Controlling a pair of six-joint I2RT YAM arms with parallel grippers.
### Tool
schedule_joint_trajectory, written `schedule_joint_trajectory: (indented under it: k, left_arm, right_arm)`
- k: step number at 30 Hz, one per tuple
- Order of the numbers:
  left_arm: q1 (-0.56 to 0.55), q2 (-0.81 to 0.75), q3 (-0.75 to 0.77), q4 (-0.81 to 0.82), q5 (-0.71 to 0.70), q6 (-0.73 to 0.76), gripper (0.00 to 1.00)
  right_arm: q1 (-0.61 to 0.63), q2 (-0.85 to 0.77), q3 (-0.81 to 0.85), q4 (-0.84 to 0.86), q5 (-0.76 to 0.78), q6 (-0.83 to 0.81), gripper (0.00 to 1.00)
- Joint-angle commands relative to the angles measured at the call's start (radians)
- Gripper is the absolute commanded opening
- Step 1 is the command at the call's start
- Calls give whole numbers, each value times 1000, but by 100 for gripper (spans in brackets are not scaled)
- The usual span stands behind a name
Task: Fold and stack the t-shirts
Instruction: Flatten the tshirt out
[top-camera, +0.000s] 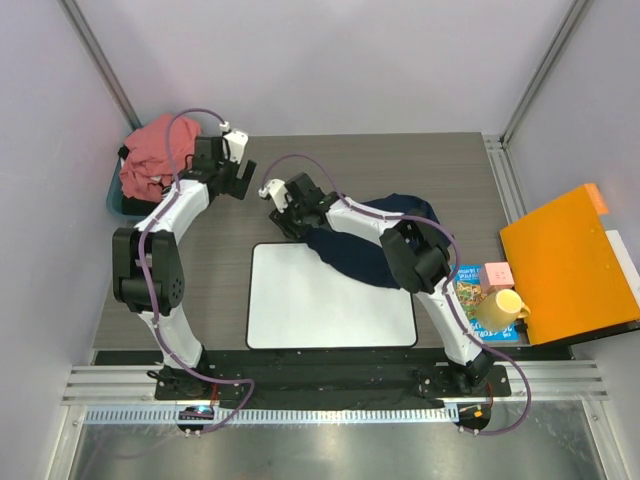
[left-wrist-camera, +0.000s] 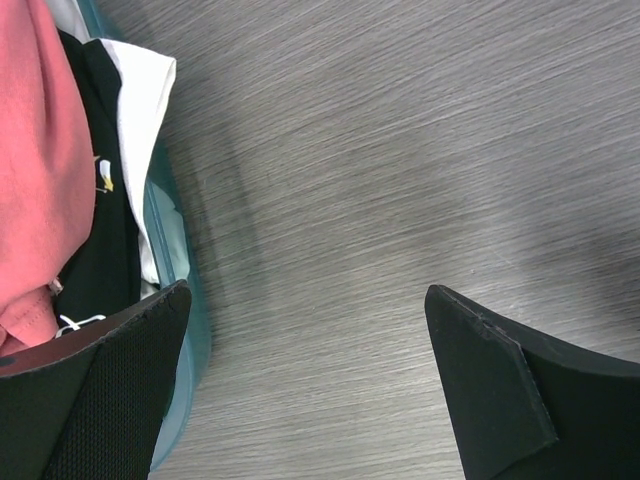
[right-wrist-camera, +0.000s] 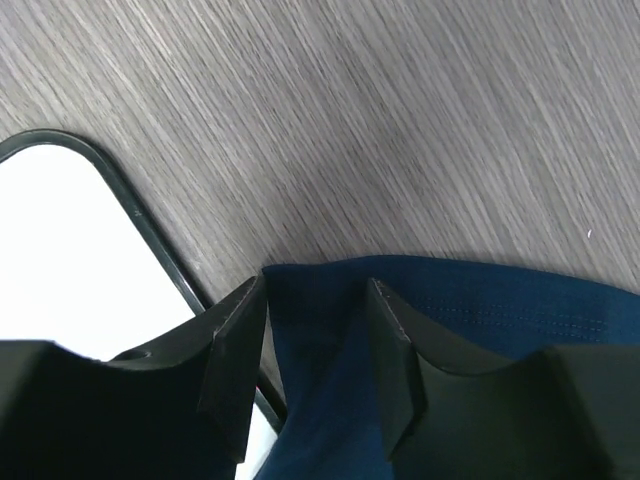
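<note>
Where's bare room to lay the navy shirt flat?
Bare: most of the white mat, bordered by the navy shirt at its far-right corner; the wood tabletop beyond it. Crowded: right side, book, cup, orange panel; far-left bin.

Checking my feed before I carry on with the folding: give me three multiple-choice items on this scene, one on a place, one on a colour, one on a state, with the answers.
1. Where does the navy t-shirt lie?
A. Draped over the yellow cup
B. On the table, lapping over a corner of the white mat
C. On the orange panel

2. What colour is the t-shirt heaped on the bin at the far left?
A. Salmon-pink
B. White
C. Green

3. How does the left hand stand?
A. Shut on the navy t-shirt
B. Shut on nothing
C. Open, above bare table

Answers:
1 B: the top view shows its dark cloth covering the mat's far right corner.
2 A: the salmon-pink t-shirt tops that bin.
3 C: its wrist view shows the fingers wide apart, with only wood grain between them.
</note>
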Motion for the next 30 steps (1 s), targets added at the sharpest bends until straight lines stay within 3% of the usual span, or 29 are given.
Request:
schedule_joint_trajectory:
  k: [1, 2, 4, 6, 11, 18, 21, 25, 30]
  left_arm:
    - [15, -35, 1, 60, 17, -22, 100]
    - [16, -32, 1, 62, 18, -22, 100]
    - [18, -29, 2, 65, 21, -23, 100]
    - [16, -29, 5, 65, 22, -25, 100]
    - [26, -12, 8, 67, 53, -22, 100]
    - [26, 68, -4, 94, 284, 49, 97]
    - [24, 150, 57, 32, 423, 69, 99]
    - [15, 266, 250, -71, 580, 78, 100]
    - [-46, 381, 442, -122, 697, 90, 100]
  right_arm:
    - [2, -46, -54, -18, 26, -48, 49]
    - [3, -53, -60, -18, 30, -55, 49]
    - [1, -55, -68, -29, 32, -68, 33]
    - [1, -58, -50, -56, 43, -84, 1]
    - [-15, -113, 33, -145, 61, -183, 1]
    - [-109, -293, 263, -206, 109, -501, 1]
    - [-130, -360, 337, -216, 142, -645, 1]
    - [-158, -452, 389, -213, 214, -775, 1]
    - [-160, -566, 397, -176, 256, -959, 1]
